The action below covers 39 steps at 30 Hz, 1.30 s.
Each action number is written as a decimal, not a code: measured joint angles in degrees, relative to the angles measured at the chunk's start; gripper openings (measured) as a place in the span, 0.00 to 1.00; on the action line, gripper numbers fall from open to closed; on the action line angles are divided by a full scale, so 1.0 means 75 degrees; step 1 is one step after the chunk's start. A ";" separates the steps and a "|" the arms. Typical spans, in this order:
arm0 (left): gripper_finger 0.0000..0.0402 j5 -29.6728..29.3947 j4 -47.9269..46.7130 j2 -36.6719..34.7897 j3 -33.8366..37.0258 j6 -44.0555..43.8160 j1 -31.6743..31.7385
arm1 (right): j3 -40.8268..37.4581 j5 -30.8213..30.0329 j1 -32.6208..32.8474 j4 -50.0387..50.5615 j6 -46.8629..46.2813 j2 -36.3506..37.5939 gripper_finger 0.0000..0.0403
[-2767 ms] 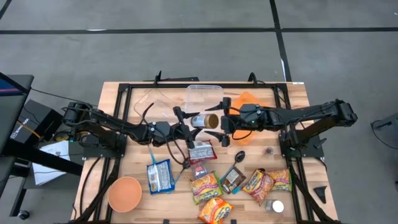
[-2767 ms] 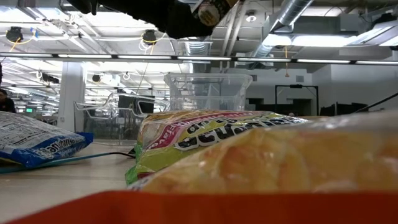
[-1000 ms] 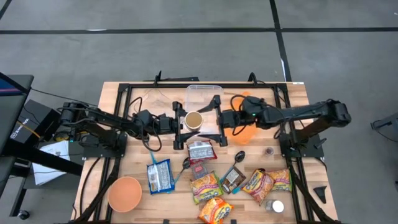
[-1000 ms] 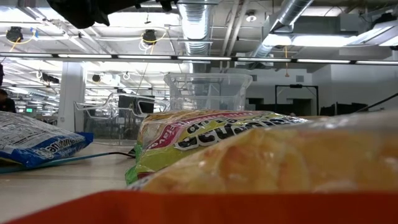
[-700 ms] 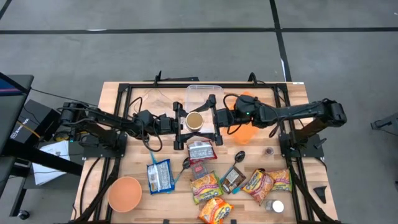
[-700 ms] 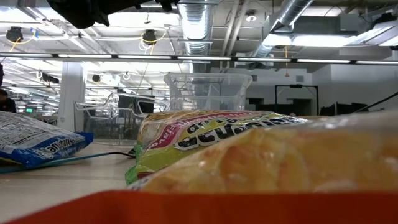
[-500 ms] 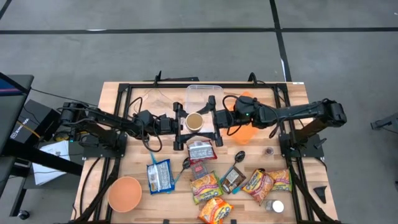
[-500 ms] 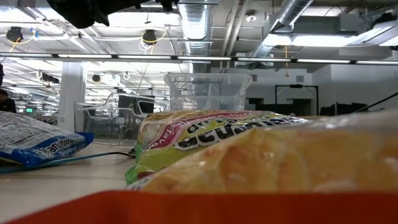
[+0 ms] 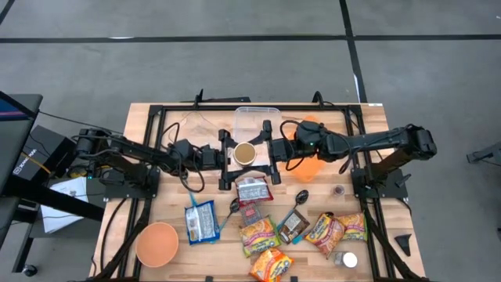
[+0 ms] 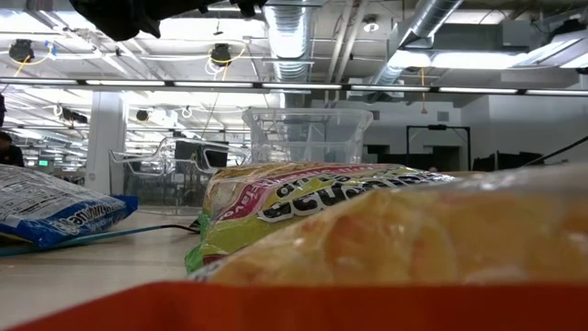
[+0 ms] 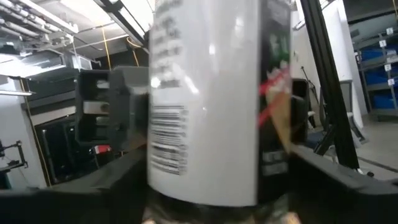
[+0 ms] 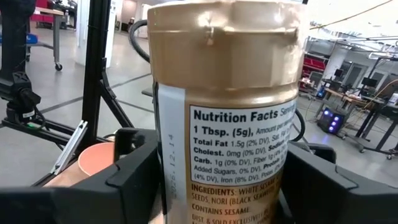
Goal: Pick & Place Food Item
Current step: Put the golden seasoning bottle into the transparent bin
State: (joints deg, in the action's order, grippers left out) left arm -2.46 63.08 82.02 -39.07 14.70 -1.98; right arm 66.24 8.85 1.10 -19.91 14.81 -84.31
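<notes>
The table (image 9: 145, 117) carries a clear tub (image 9: 256, 119) at the back centre; nothing can be made out inside it. An orange bowl (image 9: 156, 244) sits empty at the front left, and an orange plate (image 9: 309, 168) lies under the right arm.

The task's thing is a jar (image 9: 245, 153), held upright in the air just in front of the tub, between both grippers. It has a gold lid and gold top, a white label with a barcode on one side and a nutrition panel on the other.

The left gripper (image 9: 228, 159) has its fingers either side of the jar; whether they press on it is hard to say from the blurred wrist view. The right gripper (image 9: 269, 151) comes from the opposite side with fingers spread around the jar, close to its sides.

In front lie a blue packet (image 9: 201, 222), several yellow-and-red snack bags (image 9: 259, 233), a brown packet (image 9: 294, 225), a red-and-grey packet (image 9: 252, 190) directly below the jar, and two spoons (image 9: 301, 197).
</notes>
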 joint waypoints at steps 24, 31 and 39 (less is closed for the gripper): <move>0.86 -0.1651 -0.3418 -0.0908 0.0015 0.1325 -0.0238 | -0.0002 -0.3225 0.0658 0.5879 -0.0449 0.1279 0.68; 0.95 -0.1873 -0.3479 -0.0630 -0.0193 0.1824 -0.0888 | 0.0003 -0.3591 0.1075 0.6273 -0.0786 0.1205 0.68; 0.99 -0.1837 -0.3457 0.0022 -0.1042 0.2051 -0.1148 | -0.0002 -0.3575 0.1407 0.6398 -0.0845 0.0971 0.68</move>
State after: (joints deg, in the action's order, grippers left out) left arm -16.24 37.15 82.18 -46.88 30.08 -10.59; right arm 66.22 -17.96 11.66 28.08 8.47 -77.03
